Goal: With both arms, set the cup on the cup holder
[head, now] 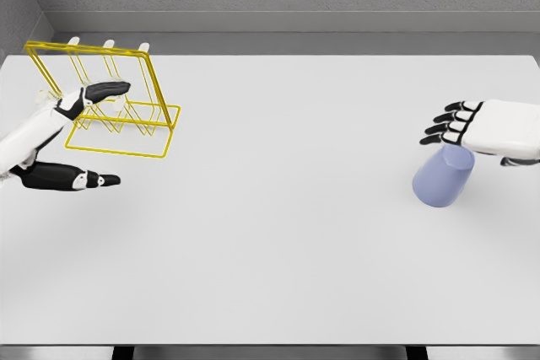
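Note:
A pale lavender cup (442, 178) stands on the white table at the right. My right hand (460, 124) hovers just above and behind it, palm down, fingers stretched out to the left and holding nothing. The yellow wire cup holder (126, 107) with white-tipped pegs stands at the far left. My left hand (93, 132) is in front of the holder, fingers and thumb spread wide, empty.
The white table (270, 233) spans the whole view, with its front edge at the bottom. A grey wall runs behind the table's far edge.

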Available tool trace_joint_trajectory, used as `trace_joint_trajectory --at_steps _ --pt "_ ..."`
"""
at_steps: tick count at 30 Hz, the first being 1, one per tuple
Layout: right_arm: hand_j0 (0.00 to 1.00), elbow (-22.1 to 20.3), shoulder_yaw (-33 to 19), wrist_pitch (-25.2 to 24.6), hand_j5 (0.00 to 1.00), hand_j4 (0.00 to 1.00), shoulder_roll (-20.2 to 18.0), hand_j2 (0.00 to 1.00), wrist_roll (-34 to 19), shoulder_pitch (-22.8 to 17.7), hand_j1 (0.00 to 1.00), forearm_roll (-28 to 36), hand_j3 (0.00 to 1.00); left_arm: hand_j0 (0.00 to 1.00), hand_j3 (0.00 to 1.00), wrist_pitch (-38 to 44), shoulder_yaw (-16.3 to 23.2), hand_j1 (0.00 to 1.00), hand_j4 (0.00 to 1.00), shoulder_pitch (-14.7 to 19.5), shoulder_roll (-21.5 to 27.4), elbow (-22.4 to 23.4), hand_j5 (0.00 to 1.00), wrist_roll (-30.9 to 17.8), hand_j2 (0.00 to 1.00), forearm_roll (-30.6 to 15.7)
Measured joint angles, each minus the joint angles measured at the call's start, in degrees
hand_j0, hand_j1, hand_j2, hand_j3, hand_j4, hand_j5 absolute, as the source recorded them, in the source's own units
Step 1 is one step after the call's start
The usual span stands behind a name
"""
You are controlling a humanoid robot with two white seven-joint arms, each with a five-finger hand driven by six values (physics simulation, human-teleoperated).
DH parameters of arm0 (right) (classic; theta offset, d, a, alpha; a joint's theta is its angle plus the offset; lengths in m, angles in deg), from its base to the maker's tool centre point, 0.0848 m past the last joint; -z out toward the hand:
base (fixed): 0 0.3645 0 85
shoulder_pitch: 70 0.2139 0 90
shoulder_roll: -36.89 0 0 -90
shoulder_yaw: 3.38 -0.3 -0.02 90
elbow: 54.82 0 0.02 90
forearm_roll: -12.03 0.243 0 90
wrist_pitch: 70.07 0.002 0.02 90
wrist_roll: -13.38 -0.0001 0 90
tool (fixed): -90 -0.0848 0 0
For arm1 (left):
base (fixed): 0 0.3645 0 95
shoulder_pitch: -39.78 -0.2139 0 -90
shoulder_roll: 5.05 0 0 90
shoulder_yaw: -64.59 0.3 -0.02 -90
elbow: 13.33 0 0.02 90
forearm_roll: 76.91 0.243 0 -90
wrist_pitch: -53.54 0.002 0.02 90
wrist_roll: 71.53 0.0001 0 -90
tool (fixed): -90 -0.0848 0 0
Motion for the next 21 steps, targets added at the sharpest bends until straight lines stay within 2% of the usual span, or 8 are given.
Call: trace_joint_trajectory --at_steps 5,10,13,19,21 --pt "1.00 1.86 1.52 0.01 1.00 1.00 3.01 1.00 -0.06 0.35 1.00 -1.81 1.00 1.00 1.00 -0.01 8.14 1.00 1.00 0.26 -1.46 0.00 1.00 0.02 1.00 -1.33" --pt "1.00 2.45 3.22 0.01 1.00 1.00 4.35 1.00 -0.10 0.53 1.00 -2.59 1.00 1.00 1.00 -0.01 13.85 1.00 1.00 0.09 -1.58 0.00 1.00 0.03 1.00 -3.69" --pt "1.00 2.83 4.03 0.01 1.00 1.00 5.16 1.00 -0.23 0.53 1.00 -3.45 1.00 1.00 1.00 -0.01 16.97 1.00 1.00 0.09 -0.78 0.00 1.00 0.03 1.00 -8.63" --pt "1.00 3.31 5.03 0.01 1.00 1.00 5.84 1.00 -0.37 0.53 1.00 -4.20 1.00 1.00 1.00 0.02 19.98 1.00 1.00 0.61 1.10 0.00 1.00 0.08 1.00 -20.19" --pt "0.93 3.36 5.26 0.01 0.93 0.93 5.91 0.93 -0.38 0.53 0.93 -4.44 0.93 1.00 1.00 0.03 20.87 1.00 1.00 1.14 1.41 0.00 1.00 0.07 1.00 -22.82"
